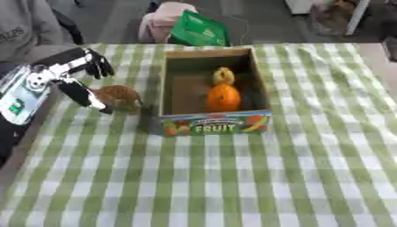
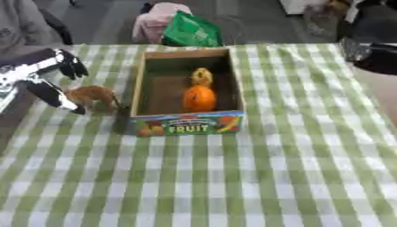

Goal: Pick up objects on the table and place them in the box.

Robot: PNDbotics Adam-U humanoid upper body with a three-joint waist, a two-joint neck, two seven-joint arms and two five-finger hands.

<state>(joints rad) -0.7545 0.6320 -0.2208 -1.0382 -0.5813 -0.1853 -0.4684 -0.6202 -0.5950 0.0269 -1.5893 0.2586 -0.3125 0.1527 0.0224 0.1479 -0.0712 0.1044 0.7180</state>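
My left hand (image 1: 66, 75): fingers (image 1: 99, 66) spread, holding nothing.
Brown object (image 1: 118, 95): just beside my thumb, possibly touching.

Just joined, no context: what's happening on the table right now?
The robot is packing items into the fruit box on the checked table. An orange and a smaller yellow item already lie inside. The left hand is at a brown object left of the box, fingers open beside it, not closed on it. The right hand shows at the far right edge of the view.
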